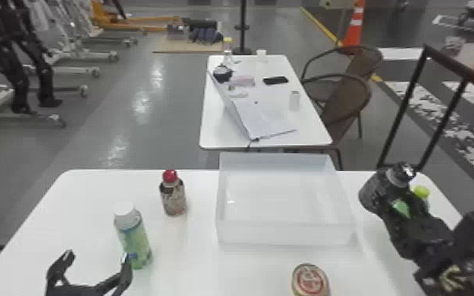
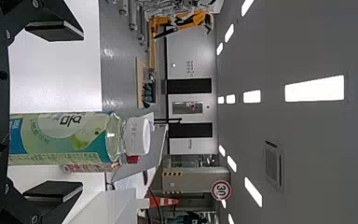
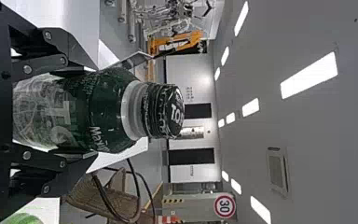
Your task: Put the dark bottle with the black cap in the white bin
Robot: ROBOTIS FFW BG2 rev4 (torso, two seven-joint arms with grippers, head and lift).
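In the head view my right gripper [image 1: 415, 232] is to the right of the white bin [image 1: 285, 234], with the dark bottle [image 1: 376, 191] held cap up. The right wrist view has the gripper [image 3: 88, 114] shut around the body of the dark bottle [image 3: 105, 109], its black cap [image 3: 165, 112] free; the bottle's base is hidden. My left gripper [image 1: 96, 258] stays parked open at the lower left, near the green bottle. In the left wrist view the same gripper [image 2: 81, 111] has its fingers wide apart, the green bottle beyond them.
A green bottle with a white cap [image 1: 134, 240] and a red-capped bottle [image 1: 174, 197] stand left of the bin. A round can [image 1: 310, 281] is in front of it. Behind the right arm is something with a yellow-green cap [image 1: 421, 192]. Another table [image 1: 216, 134] stands beyond.
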